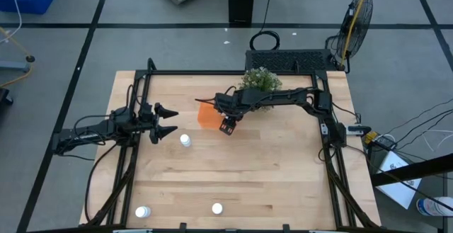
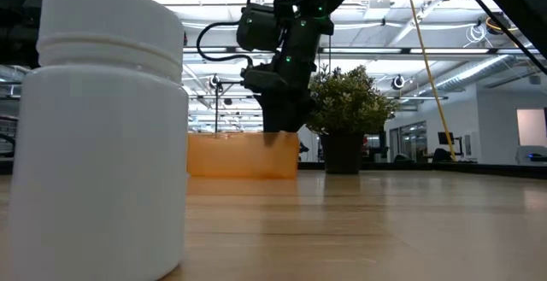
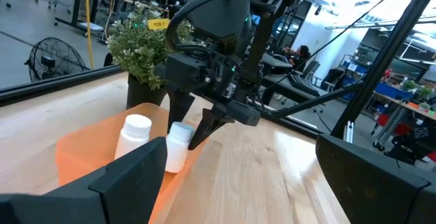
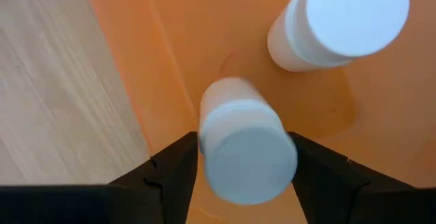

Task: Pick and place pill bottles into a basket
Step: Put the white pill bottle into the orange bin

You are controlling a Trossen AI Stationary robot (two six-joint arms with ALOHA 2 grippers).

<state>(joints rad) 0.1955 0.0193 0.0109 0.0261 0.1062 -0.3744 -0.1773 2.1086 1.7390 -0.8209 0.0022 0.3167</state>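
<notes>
The orange basket [image 1: 207, 115] sits on the table in front of the plant. One white pill bottle [image 4: 340, 23] stands upright inside it. A second bottle [image 4: 248, 149] is in the basket, tilted and blurred, between the fingers of my right gripper [image 1: 226, 125], which points down over the basket's right side and is open. My left gripper [image 1: 166, 121] is open and empty, left of the basket. Three more bottles stand on the table: one near the left gripper [image 1: 185, 140] and two by the near edge [image 1: 143, 211] [image 1: 217, 207]. My right gripper's fingers [image 4: 178, 173] stand on either side of the tilted bottle's cap [image 4: 251, 157], coming from above and pointing down into the basket. I cannot tell whether they touch it. The bottle's lower end [image 3: 174, 161] is down inside the basket.
A bushy green plant [image 1: 260, 81] in a dark pot stands just behind the basket, under my right arm. In the low view one near-edge bottle [image 2: 102, 136] fills the foreground. Bare wooden table lies between the basket and the near edge.
</notes>
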